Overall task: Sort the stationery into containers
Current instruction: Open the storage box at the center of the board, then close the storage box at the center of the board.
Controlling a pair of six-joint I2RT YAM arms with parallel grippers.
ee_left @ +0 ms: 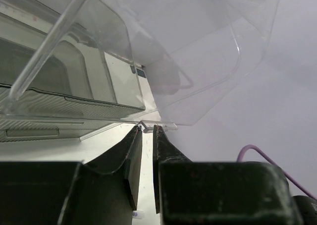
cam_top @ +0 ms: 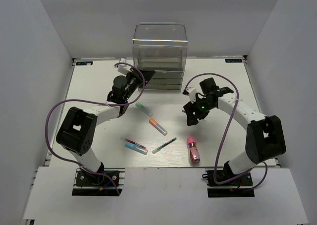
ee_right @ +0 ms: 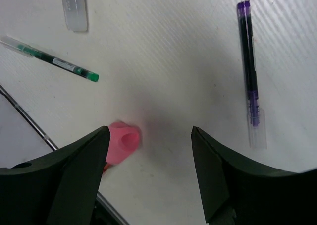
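Note:
The clear plastic box point(cam_top: 159, 49) with stacked drawers stands at the back centre. My left gripper point(cam_top: 139, 78) is at its lower left front. In the left wrist view it point(ee_left: 147, 129) is shut on the small clear tab point(ee_left: 157, 124) of a see-through drawer point(ee_left: 198, 61). My right gripper point(cam_top: 191, 116) hovers open and empty over the table. In the right wrist view it point(ee_right: 150, 130) has a pink-capped marker point(ee_right: 121, 141) by its left finger. On the table lie a green-capped marker point(cam_top: 143, 108), an orange-capped marker point(cam_top: 157, 126), a red pen and a blue marker point(cam_top: 134, 145), a thin dark pen point(cam_top: 164, 145) and the pink marker point(cam_top: 193, 149).
The right wrist view also shows a thin green-tipped pen point(ee_right: 54, 61), a purple pen with a clear cap point(ee_right: 249, 66) and a clear marker end point(ee_right: 74, 7). White walls enclose the table on three sides. Purple cables loop beside both arms.

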